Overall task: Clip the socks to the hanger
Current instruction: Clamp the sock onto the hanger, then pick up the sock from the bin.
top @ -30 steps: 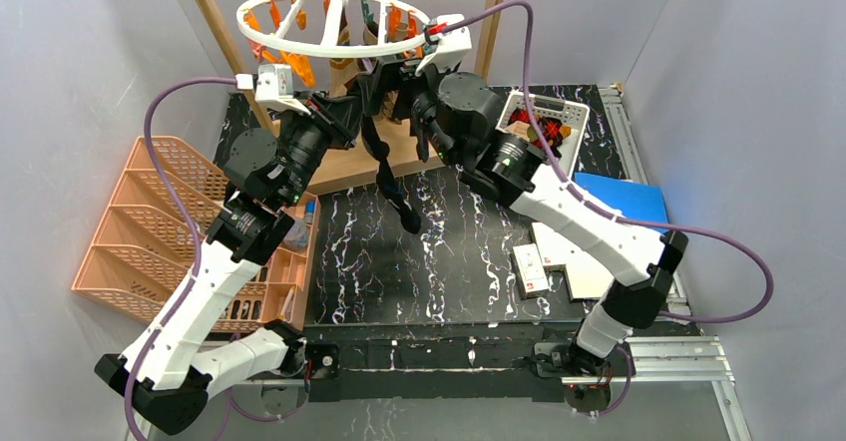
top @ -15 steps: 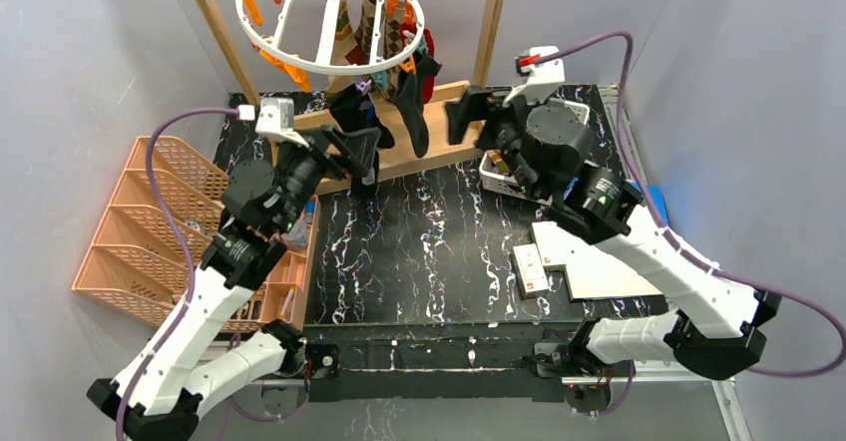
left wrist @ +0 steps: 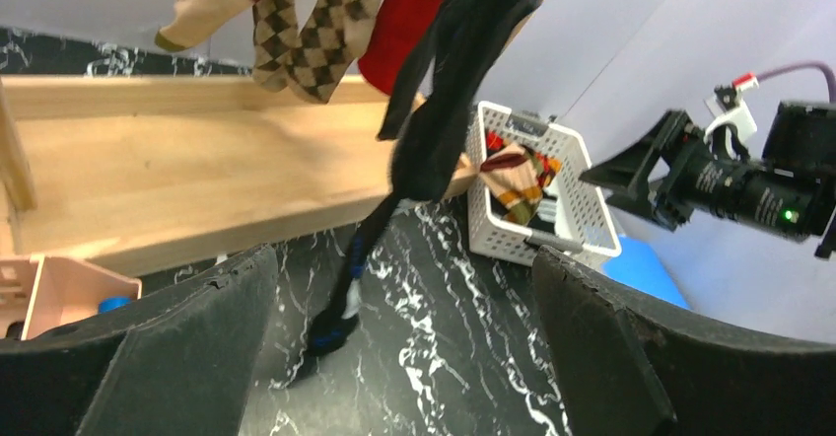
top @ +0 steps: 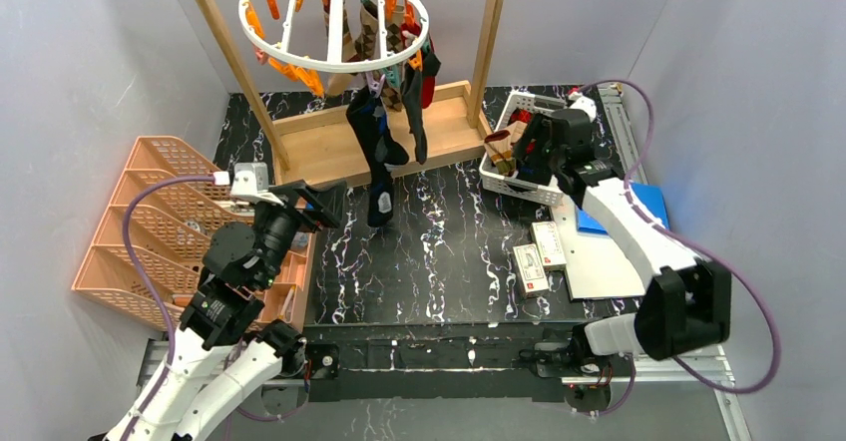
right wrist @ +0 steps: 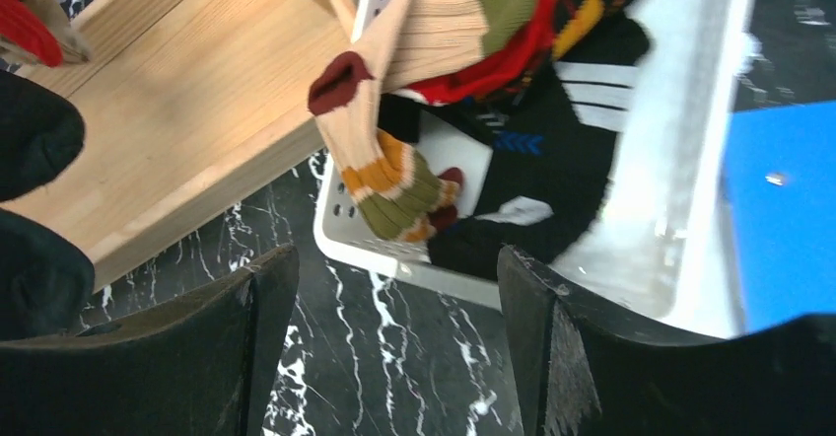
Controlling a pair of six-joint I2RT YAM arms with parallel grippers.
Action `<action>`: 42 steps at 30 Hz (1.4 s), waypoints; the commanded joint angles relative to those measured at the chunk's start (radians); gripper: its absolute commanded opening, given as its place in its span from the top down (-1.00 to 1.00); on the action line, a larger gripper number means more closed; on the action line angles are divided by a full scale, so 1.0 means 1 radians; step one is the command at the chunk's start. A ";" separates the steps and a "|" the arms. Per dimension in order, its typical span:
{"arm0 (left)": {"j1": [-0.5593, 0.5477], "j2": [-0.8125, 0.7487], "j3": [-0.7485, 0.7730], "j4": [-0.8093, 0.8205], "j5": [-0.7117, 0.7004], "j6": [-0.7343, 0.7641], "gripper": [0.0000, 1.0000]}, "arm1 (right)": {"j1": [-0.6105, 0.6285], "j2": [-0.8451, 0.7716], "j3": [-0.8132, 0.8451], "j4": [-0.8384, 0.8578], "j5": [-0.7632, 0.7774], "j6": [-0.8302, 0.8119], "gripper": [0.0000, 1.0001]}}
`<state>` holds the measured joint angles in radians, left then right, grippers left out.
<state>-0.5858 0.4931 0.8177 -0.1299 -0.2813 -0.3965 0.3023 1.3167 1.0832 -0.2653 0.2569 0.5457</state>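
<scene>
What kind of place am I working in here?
Probably a lab test bench staged as laundry: plain grey enclosure walls, a clip hanger on a wooden frame, a basket of socks.

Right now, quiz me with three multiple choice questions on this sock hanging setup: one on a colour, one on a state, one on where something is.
1. The hanger ring is: A white; B black; C red.
2. The left gripper is: A shut tight; B open and empty; C gripping a clip.
3. The white basket of socks sits: A on the table, right of the wooden frame; B hung from the hanger; C in the left gripper.

Answers:
1. A, the ring shows white against the grey wall.
2. B, its fingers stand wide apart with nothing between them.
3. A, the top view shows it standing on the marbled table beside the frame's right end.
</scene>
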 commanded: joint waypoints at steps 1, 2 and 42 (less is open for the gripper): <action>-0.003 -0.006 -0.044 -0.064 -0.021 -0.028 -0.97 | 0.002 0.120 0.056 0.183 -0.084 0.023 -0.61; -0.003 -0.011 -0.053 -0.072 -0.022 -0.033 -0.97 | 0.000 0.152 0.071 0.196 -0.086 0.017 -0.60; -0.003 0.097 -0.024 -0.080 -0.036 -0.107 -0.93 | 0.172 -0.121 0.197 0.056 -0.694 -0.290 0.97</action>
<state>-0.5858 0.5945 0.7475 -0.2317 -0.3241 -0.4919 0.3889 1.2289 1.3182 -0.1581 -0.2024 0.3622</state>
